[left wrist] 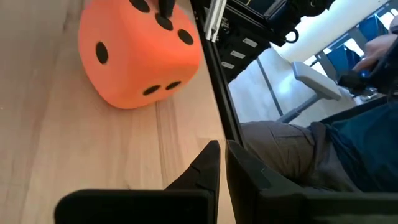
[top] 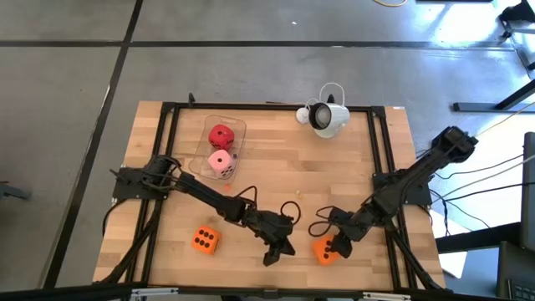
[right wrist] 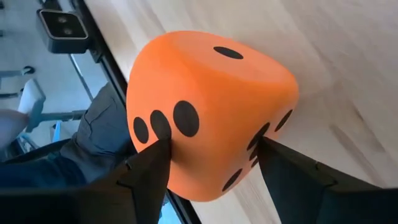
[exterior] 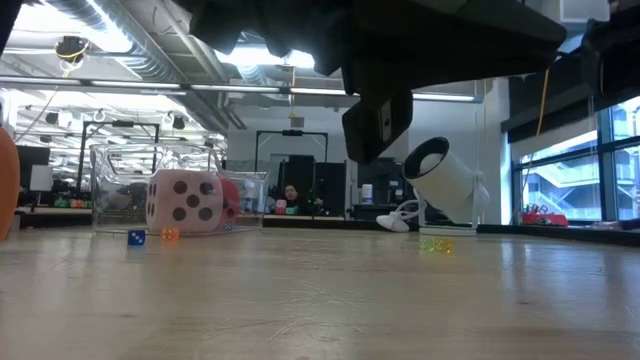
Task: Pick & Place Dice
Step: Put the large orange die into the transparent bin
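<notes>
Die (right wrist: 211,112) (orange) between open right gripper (right wrist: 211,155) fingers on counter (top: 276,150); left gripper (top: 277,248) closed, just beside it.

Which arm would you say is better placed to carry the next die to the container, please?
Right: its gripper already straddles an orange die, while the left gripper sits shut beside it.

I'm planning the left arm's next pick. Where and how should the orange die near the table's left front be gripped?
Grip the left orange die across two opposite flat side faces, coming straight down from above. It sits alone on the table, square, with free space on every side. The left gripper is nearest; the right gripper is around the other orange die.
</notes>
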`<state>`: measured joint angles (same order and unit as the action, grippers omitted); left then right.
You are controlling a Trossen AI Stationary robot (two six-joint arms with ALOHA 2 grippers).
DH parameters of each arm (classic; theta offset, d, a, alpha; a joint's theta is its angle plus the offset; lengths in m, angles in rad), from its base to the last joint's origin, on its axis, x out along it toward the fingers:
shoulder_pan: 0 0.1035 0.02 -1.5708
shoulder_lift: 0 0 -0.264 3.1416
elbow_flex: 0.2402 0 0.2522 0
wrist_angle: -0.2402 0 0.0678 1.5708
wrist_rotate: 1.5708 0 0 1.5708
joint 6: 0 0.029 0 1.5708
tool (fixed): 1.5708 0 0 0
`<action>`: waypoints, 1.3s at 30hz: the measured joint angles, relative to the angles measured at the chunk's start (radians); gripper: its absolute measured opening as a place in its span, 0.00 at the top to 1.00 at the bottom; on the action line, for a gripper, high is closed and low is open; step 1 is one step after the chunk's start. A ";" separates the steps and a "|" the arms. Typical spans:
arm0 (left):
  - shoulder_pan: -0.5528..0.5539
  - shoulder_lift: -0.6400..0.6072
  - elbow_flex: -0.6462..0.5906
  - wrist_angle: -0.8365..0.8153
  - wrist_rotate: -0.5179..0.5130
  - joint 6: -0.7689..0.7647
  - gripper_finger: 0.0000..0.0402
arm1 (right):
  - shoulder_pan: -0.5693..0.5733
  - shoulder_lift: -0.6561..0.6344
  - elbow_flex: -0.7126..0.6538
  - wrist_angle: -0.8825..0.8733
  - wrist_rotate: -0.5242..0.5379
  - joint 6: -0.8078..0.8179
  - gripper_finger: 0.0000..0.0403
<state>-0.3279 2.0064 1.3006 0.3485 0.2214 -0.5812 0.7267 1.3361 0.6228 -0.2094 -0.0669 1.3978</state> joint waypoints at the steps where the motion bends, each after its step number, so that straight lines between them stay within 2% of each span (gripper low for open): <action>1: 0.000 0.000 0.000 0.000 0.000 0.000 0.95 | 0.002 0.007 0.000 0.007 0.001 -0.010 0.43; 13: 0.009 -0.003 0.000 -0.002 0.039 0.015 0.95 | 0.030 0.026 -0.002 0.060 0.139 -0.083 0.74; 24: 0.011 -0.060 0.000 -0.016 0.020 0.056 0.95 | 0.087 0.029 -0.005 0.110 0.221 -0.094 0.78; 27: -0.013 -0.111 0.000 -0.054 -0.058 0.110 0.95 | 0.105 0.029 -0.005 0.130 0.247 -0.092 0.78; 32: -0.086 -0.201 0.000 -0.164 -0.278 0.216 0.95 | 0.120 0.023 0.006 0.175 0.297 -0.108 0.78; 35: -0.140 -0.235 0.000 -0.186 -0.406 0.284 0.95 | 0.122 0.023 0.046 0.177 0.321 -0.181 0.78; 39: -0.190 -0.263 0.000 -0.194 -0.502 0.342 0.97 | 0.122 0.022 0.118 0.176 0.395 -0.318 0.78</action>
<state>-0.5175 1.7432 1.3010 0.1544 -0.2807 -0.2388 0.8490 1.3578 0.7408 -0.0336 0.3281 1.0803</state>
